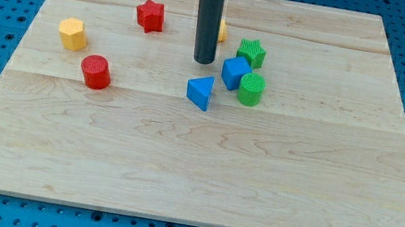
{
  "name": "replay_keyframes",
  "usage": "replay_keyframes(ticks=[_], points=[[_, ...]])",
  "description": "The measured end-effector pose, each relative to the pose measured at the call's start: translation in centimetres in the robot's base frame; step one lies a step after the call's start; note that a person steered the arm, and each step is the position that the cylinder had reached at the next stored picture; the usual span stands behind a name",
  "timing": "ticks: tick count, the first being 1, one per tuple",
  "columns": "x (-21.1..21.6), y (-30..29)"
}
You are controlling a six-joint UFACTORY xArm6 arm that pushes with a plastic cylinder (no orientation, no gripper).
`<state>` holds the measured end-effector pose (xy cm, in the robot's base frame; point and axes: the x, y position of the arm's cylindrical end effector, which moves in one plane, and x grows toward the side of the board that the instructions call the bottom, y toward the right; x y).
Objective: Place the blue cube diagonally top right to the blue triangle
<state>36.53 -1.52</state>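
The blue cube (235, 73) sits near the board's middle, up and to the right of the blue triangle (200, 92), a small gap apart. My tip (202, 60) rests on the board left of the blue cube and just above the blue triangle, touching neither. The rod rises from it to the view's top edge.
A green cylinder (251, 89) touches the cube's lower right. A green star (251, 52) lies just above the cube. A yellow block (221, 30) is partly hidden behind the rod. A red star (150, 16), a yellow hexagon (73, 33) and a red cylinder (96, 72) lie at the left.
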Motion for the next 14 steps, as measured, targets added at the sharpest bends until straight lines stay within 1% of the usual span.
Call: replay_keyframes(ticks=[1,3,4,5,7,8,9,10,11,12,14], points=[[0.2,3.4],[3.5,5.2],[4.5,5.2],[4.8,1.9],[7.3,-3.4],[8.8,-1.3],[9.0,4.7],[12.6,8.4],[13.9,12.1],[12.8,17.1],[9.8,16.5]])
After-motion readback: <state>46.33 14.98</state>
